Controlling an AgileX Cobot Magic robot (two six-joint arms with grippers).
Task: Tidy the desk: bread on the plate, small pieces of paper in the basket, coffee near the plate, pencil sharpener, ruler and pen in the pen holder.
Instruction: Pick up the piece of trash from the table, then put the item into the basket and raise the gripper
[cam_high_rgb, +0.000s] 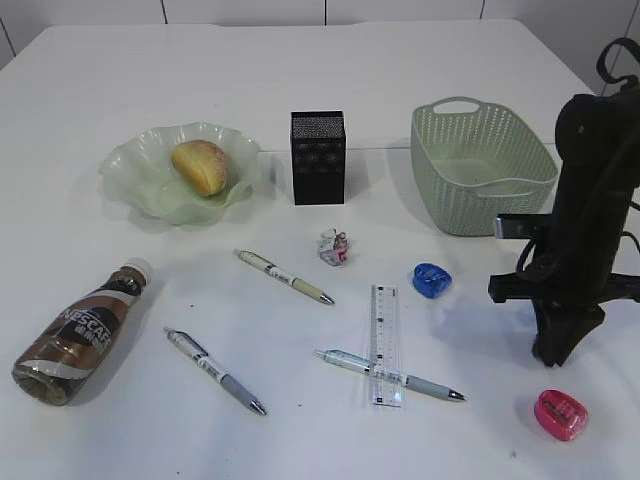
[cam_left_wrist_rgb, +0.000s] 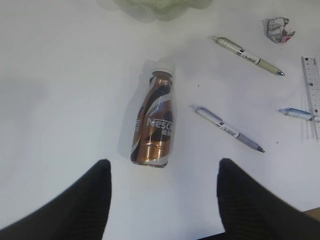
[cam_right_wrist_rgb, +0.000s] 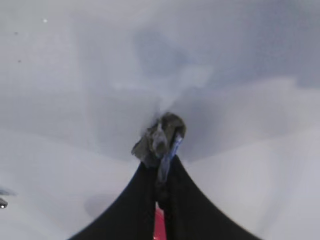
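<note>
White bench (cam_high_rgb: 330, 60) with desk clutter; right pincer (cam_right_wrist_rgb: 161, 150) pinched onto a crumpled grey-blue paper scrap (cam_right_wrist_rgb: 162, 136).
Left pincer (cam_left_wrist_rgb: 162, 200) spread wide above the brown Nescafe coffee bottle (cam_left_wrist_rgb: 154, 121), which lies on its side. Golden bread roll (cam_high_rgb: 200, 166) sits in the pale green wavy plate (cam_high_rgb: 135, 165). Green woven basket (cam_high_rgb: 482, 165), black mesh pen holder (cam_high_rgb: 318, 157), clear plastic ruler (cam_high_rgb: 385, 343) crossing a pen (cam_high_rgb: 390, 375), blue sharpener (cam_high_rgb: 431, 280), pink sharpener (cam_high_rgb: 561, 414) all lie apart.
</note>
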